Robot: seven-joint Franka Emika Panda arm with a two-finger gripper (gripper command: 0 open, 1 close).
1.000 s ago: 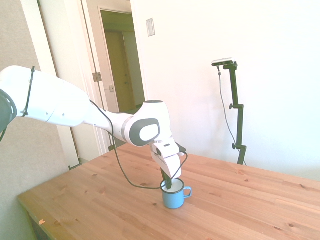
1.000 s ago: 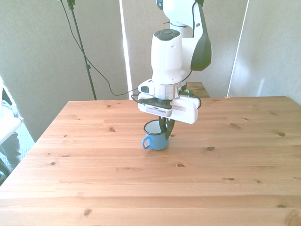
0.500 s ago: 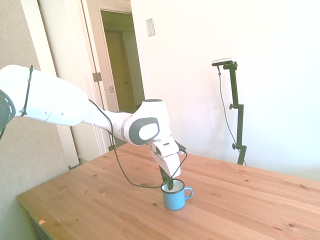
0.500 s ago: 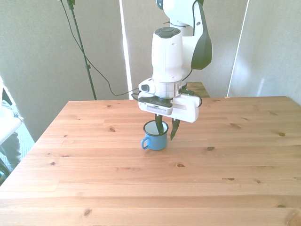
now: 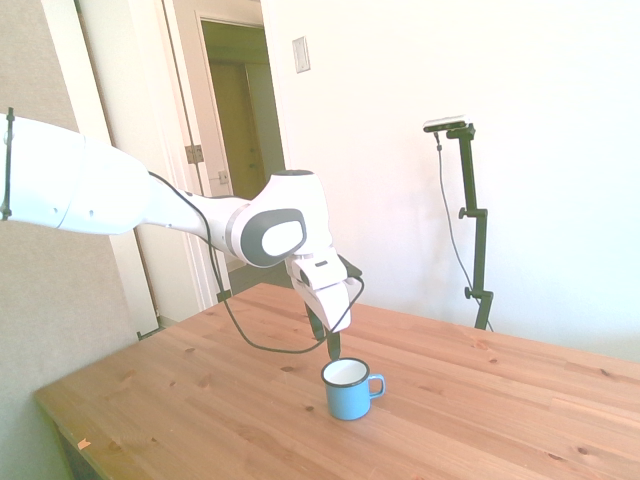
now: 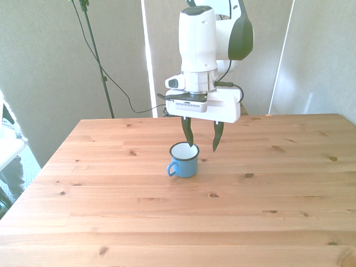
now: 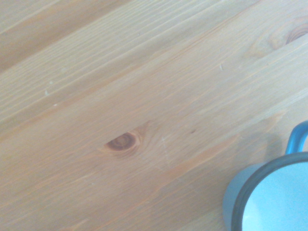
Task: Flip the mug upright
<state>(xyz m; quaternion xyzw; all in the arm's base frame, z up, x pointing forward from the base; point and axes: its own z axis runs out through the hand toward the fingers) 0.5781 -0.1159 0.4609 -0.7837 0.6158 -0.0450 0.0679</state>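
Observation:
The light-blue enamel mug (image 6: 183,161) stands upright on the wooden table (image 6: 167,222), white inside showing, dark rim on top. Its loop handle points to the front view's left. In the side view the mug (image 5: 347,388) sits near the table's middle with its handle toward the right. My gripper (image 6: 202,146) hangs open just above the mug's rim, holding nothing; one finger is over the rim, the other beside it. In the side view the gripper (image 5: 332,350) is a little above the mug. The wrist view catches part of the mug's rim and handle (image 7: 269,197).
Bare pine boards with knots (image 7: 120,141) surround the mug on every side. A doorway (image 5: 240,120) lies behind the table in the side view, and grey curtains (image 6: 50,61) back the front view.
The gripper was shut on the mug's rim a second ago. It opened, let go and rose clear above the mug. The mug stays upright where it stood.

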